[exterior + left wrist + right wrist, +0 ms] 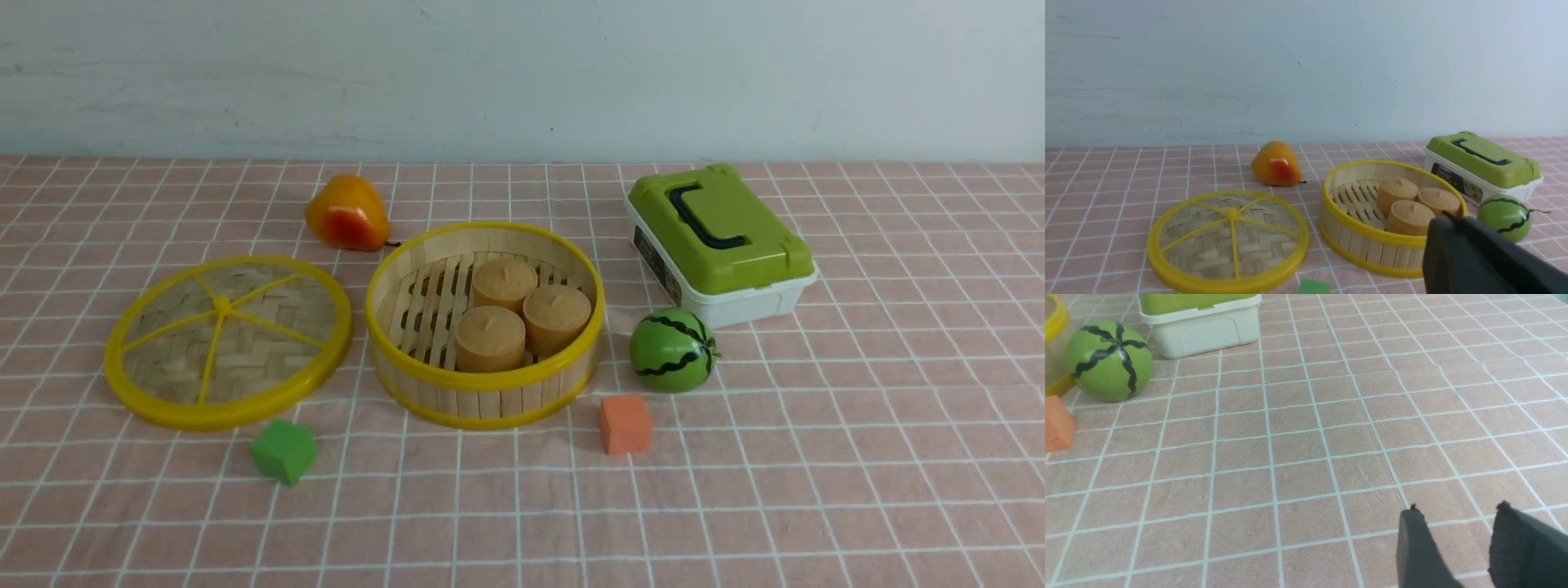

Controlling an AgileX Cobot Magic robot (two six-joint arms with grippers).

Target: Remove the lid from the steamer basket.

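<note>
Pink checked tablecloth [816,457] meets pale wall [522,73]; left end effector [1447,224] clenched, right end effector [1457,510] released.

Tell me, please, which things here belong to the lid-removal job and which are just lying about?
Job: lid, already off; steamer basket.
Lying about: pear, toy watermelon, green cube, orange cube, green-topped box, three tan cakes inside the basket.

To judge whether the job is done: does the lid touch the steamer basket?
Apart. The front view shows a strip of tablecloth between the lid and the steamer basket.
</note>
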